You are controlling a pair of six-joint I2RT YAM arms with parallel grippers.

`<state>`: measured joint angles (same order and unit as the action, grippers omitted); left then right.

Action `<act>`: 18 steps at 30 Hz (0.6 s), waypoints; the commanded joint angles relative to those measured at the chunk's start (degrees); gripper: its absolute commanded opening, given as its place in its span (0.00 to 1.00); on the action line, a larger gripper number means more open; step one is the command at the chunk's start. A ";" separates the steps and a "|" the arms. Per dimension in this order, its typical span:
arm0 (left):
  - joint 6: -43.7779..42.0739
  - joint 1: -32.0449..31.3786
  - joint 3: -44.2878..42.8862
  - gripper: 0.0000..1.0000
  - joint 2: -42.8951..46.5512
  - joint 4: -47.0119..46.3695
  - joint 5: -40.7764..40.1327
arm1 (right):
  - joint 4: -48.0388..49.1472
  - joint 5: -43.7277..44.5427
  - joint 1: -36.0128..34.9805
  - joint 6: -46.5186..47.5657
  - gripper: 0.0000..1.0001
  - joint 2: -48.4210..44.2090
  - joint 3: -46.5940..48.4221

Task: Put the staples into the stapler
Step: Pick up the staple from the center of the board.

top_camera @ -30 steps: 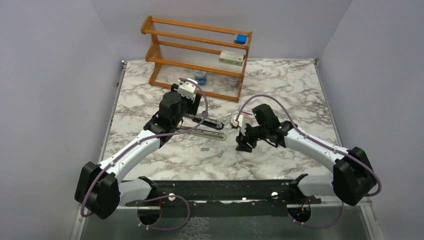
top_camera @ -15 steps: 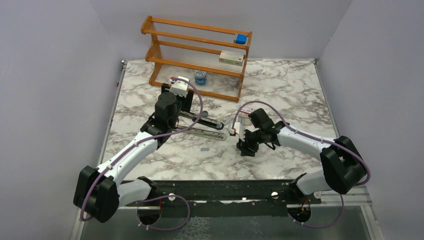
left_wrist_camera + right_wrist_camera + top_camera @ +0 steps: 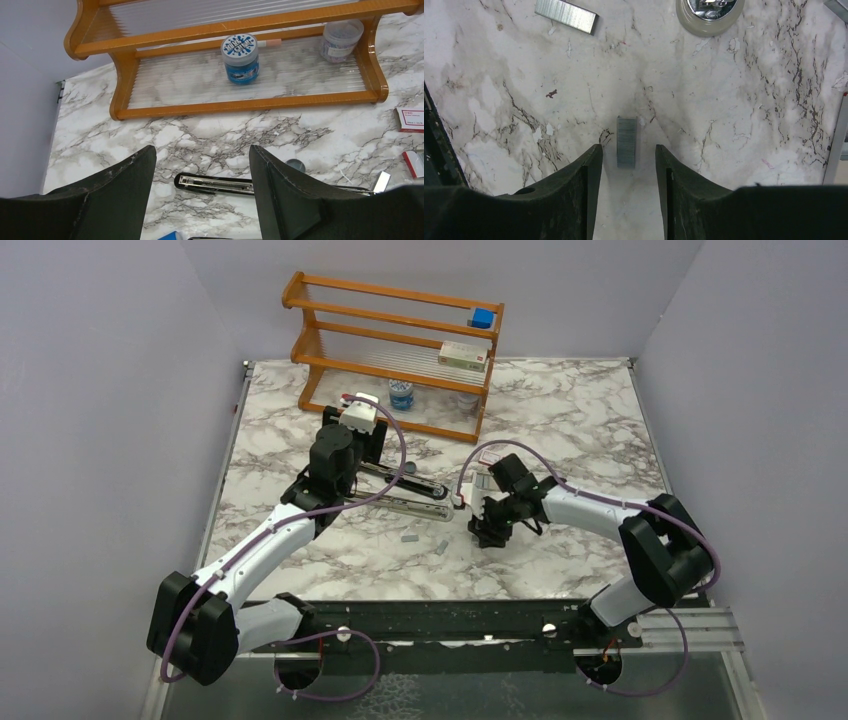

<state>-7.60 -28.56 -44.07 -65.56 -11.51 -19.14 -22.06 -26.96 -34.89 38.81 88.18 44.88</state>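
While the right jaws stand spread to either side of a staple strip (image 3: pixel 626 141) lying flat on the counter (image 3: pixel 570 420), treat the pick-up as the step in hand: neither finger touches the strip, and nothing is pinched yet. A second strip (image 3: pixel 566 15) lies well apart from it, farther out in the right wrist view. The stapler (image 3: pixel 405 495) rests on the counter between the two arms, hinged open with its two bars splayed. In the left wrist view one bar shows below the left jaws, which hang spread above it and hold nothing. The next move appears to be this: close the right jaws squarely on the long sides of the strip, lift it level, and carry it to the open channel. A skewed grip would likely break or drop the strip. Compared with one second ago, the right arm (image 3: pixel 590 510) has folded inward, its elbow nearer the middle. The left arm (image 3: pixel 270 535) has drawn its wrist slightly back and left. The stapler has not moved.
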 commanded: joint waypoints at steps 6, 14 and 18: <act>-0.64 0.17 0.92 0.72 0.43 -1.94 -1.76 | 1.22 2.56 -0.76 0.83 0.42 1.07 -0.10; -0.70 0.17 0.88 0.72 0.74 -1.94 -2.06 | 0.94 4.01 -2.24 0.42 0.34 2.56 -0.66; -0.71 0.25 0.92 0.72 1.04 -1.88 -2.69 | 0.94 4.11 -2.41 -0.57 0.23 2.16 -0.50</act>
<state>-7.99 -28.56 -43.35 -65.56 -11.57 -19.86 -19.88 -24.64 -36.60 39.03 88.77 44.91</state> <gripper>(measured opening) 0.718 0.267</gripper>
